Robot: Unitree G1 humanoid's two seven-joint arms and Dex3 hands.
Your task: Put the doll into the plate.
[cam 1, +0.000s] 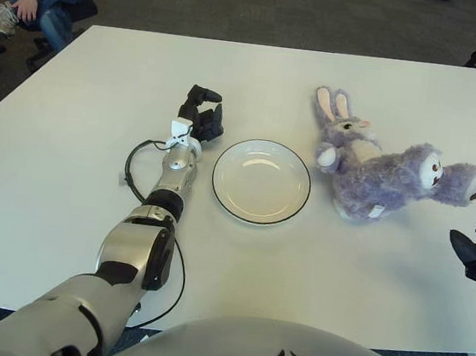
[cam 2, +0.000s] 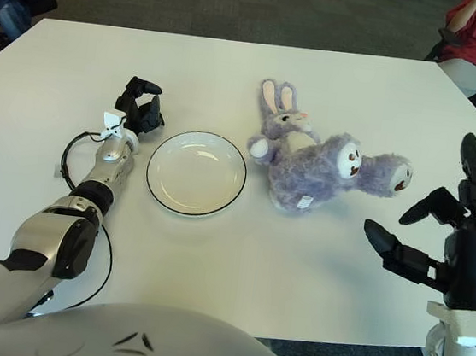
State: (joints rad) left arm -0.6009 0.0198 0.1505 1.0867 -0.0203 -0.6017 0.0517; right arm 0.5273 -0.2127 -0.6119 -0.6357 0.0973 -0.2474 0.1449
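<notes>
Right of the plate (cam 2: 195, 173), the doll (cam 2: 321, 162) lies on the worktop (cam 2: 297, 262); beyond it the right hand (cam 2: 446, 236) spreads empty fingers (cam 2: 389, 247); left of the plate, the left hand (cam 2: 140, 105) curls empty fingers.

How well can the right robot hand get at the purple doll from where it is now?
Probably yes. The right robot hand is open, to the right of the doll, apart from it, with only bare table between them. The plate lies on the doll's far side, out of the way.
</notes>
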